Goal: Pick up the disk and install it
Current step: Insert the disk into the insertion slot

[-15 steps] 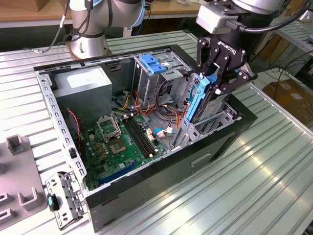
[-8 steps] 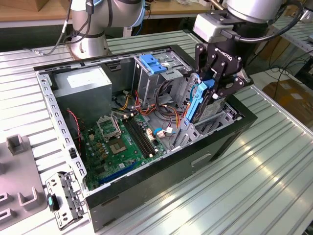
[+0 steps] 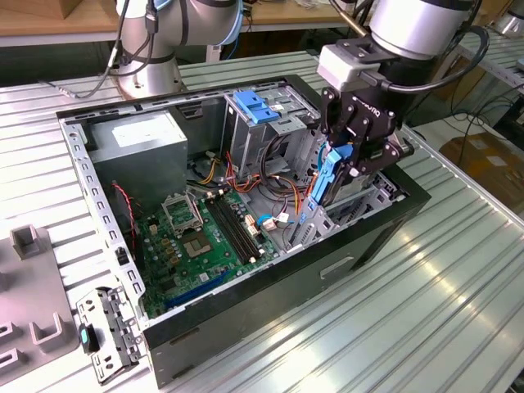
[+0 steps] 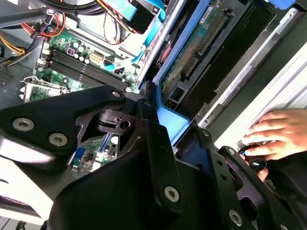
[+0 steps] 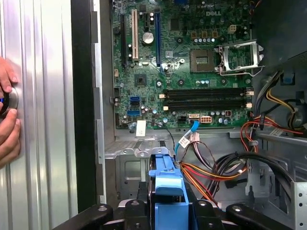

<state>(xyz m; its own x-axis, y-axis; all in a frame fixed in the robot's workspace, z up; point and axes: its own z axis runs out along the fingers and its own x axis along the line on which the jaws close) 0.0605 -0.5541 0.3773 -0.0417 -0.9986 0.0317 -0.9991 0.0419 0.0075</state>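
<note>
Exterior view: my claw [image 3: 348, 168] grips the disk [image 3: 326, 187] on edge over the drive bay [image 3: 372, 196], 3 o'clock of the motherboard [image 3: 205, 237]; pickup done, seating apparently unfinished.

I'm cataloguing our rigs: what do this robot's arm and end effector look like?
The arm is silver-grey tubing with light-blue joint caps and a black cable alongside. A pale grey box sits at the wrist. The end effector is black, with bolted linkages and white lettering.
</note>
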